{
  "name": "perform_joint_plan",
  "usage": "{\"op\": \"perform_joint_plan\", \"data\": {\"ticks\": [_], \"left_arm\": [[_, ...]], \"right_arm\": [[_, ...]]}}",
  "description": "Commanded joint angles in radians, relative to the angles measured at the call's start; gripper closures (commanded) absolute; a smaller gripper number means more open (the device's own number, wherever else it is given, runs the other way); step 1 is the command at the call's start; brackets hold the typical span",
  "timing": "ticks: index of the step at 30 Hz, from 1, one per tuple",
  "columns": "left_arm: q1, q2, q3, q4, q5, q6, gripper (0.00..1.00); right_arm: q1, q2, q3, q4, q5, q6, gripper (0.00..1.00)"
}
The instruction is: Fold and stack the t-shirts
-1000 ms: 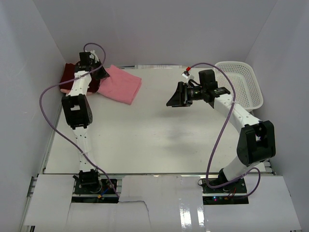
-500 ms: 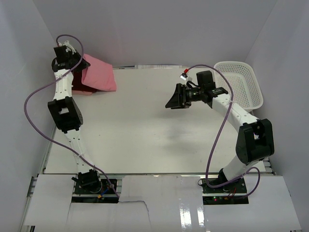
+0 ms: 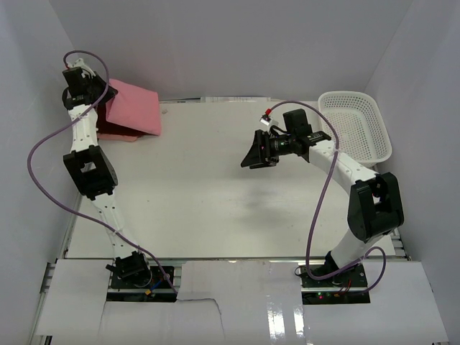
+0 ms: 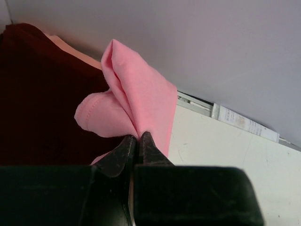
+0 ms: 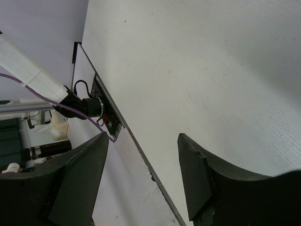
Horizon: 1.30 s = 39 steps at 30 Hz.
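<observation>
Stacking looks to be the step in hand. The salmon pink t-shirt (image 3: 134, 108), a folded slab, hangs tilted at the far left corner. Beneath it lies the maroon t-shirt (image 3: 115, 134), of which only a strip shows from above. The left gripper (image 4: 138, 139) has its jaws pressed together on a bunched fold of the pink cloth. The wrist view shows the cloth puckering up from the pinch, with a hem curling loose to the left.

To do this well, I judge, the arm should lower the pink bundle flat and square over the maroon one, edges matched. It should let go only once the cloth lies down, so the loose hem does not flop open. Whether the pink shirt's lower edge already touches the maroon one, I cannot tell.

The right gripper (image 5: 141, 162) hangs above mid-table, well apart from the shirts, jaws spread and holding nothing.

Pale grey walls (image 3: 237, 43) close in the back and both sides, crowding the shirts' corner. The white table (image 3: 215, 201) is smooth and matte. A white mesh basket (image 3: 374, 140) sits at the far right. Purple cables (image 3: 43, 144) loop from each arm.
</observation>
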Motion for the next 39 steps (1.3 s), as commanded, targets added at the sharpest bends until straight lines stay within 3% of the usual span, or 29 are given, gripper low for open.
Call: {"op": "perform_joint_plan", "data": {"ticks": [1,10,16,20,23,24,26,27,28,31,35,39], "left_arm": [[0.007,-0.023,-0.031,0.131,-0.107,-0.001,1.00],[0.008,0.043,-0.169,0.356,-0.300,-0.011,0.94],[0.020,0.133,-0.138,0.406,-0.354,-0.016,1.00],[0.031,0.109,-0.242,0.543,-0.406,-0.007,1.00],[0.039,0.101,-0.252,0.561,-0.464,0.005,1.00],[0.042,0.101,-0.241,0.561,-0.475,0.010,0.96],[0.045,0.097,-0.237,0.561,-0.507,0.013,0.72],[0.049,0.089,-0.237,0.561,-0.538,0.007,0.65],[0.053,0.084,-0.237,0.562,-0.541,0.002,0.47],[0.054,0.069,-0.226,0.579,-0.538,-0.007,0.20],[0.054,0.038,-0.232,0.628,-0.471,-0.010,0.08],[0.039,-0.057,-0.360,0.743,-0.335,-0.007,0.02]], "right_arm": [[0.019,0.030,0.037,-0.017,0.002,-0.006,0.33],[0.028,0.069,0.074,-0.051,-0.006,0.001,0.32],[0.034,0.098,0.088,-0.074,-0.016,0.009,0.32],[0.037,0.119,0.093,-0.074,-0.022,0.009,0.32],[0.040,0.138,0.094,-0.068,-0.027,0.009,0.32],[0.040,0.139,0.094,-0.065,-0.029,0.013,0.32],[0.045,0.142,0.090,-0.047,-0.032,0.021,0.32],[0.046,0.144,0.088,-0.043,-0.032,0.024,0.32],[0.048,0.144,0.088,-0.042,-0.032,0.026,0.32],[0.053,0.144,0.087,-0.042,-0.036,0.026,0.32],[0.053,0.135,0.077,-0.040,-0.038,0.021,0.32],[0.054,0.118,0.059,-0.025,-0.041,0.021,0.32]]}}
